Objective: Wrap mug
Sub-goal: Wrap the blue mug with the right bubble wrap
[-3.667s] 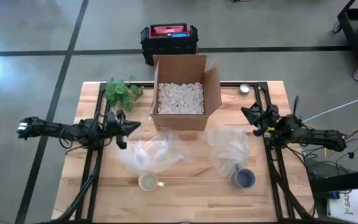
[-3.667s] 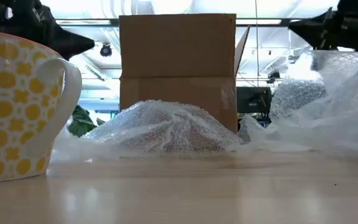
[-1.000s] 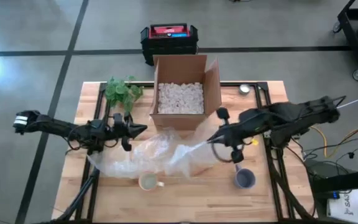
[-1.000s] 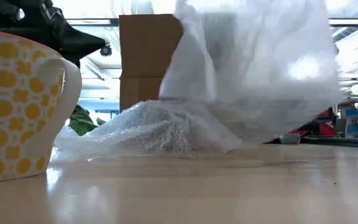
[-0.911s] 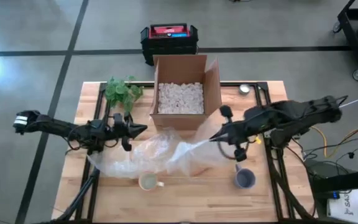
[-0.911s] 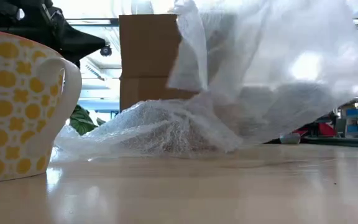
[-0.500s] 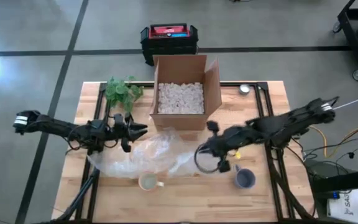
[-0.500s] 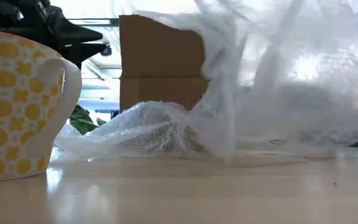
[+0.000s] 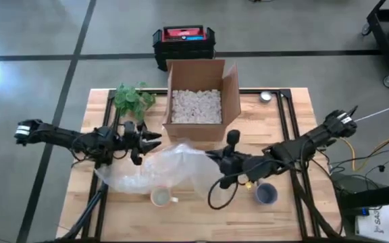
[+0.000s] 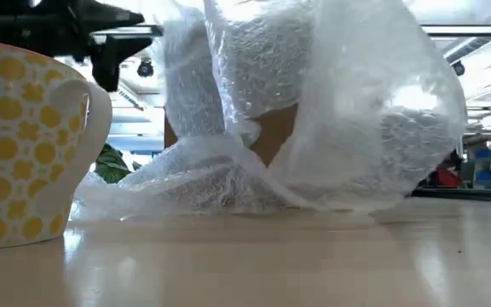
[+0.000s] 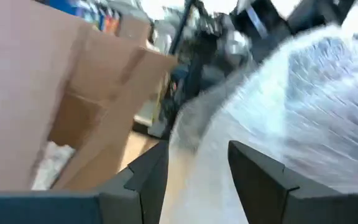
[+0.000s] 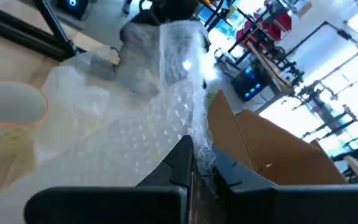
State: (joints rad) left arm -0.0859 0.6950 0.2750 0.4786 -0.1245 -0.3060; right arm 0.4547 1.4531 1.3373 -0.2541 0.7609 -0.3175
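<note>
Two arms over a wooden table (image 9: 296, 209). Left gripper (image 9: 155, 140) sits at about 9 o'clock from table centre, fingers spread apart with nothing between them, tips hovering just beside the back edge of the bubble wrap (image 9: 164, 169); left wrist view shows both fingers (image 11: 261, 177) parted with wrap ahead. Green plant (image 9: 132, 98) at 10 o'clock near the back-left corner. Yellow-patterned mug (image 9: 161, 197) stands upright at 7 o'clock near the front edge, touching the front fringe of the wrap, not covered; low view shows it huge at the left (image 10: 25, 141), handle toward the wrap (image 10: 314, 111). Wrap is one crumpled clear mass spread across table centre, its right part lifted. Cardboard box (image 9: 202, 100) at 12 o'clock, open, filled with white packing peanuts (image 9: 196, 105). Right gripper (image 9: 210, 156) reaches in to just right of centre, fingers pinched tight on a fold of wrap, seen clamped in the right wrist view (image 12: 197, 163). Blue-grey mug (image 9: 266, 194) at 5 o'clock, upright, apart from the wrap. Small round tin (image 9: 266, 96) at 1 o'clock by the back edge. Black-and-red case (image 9: 184, 40) on the floor behind the box.
</note>
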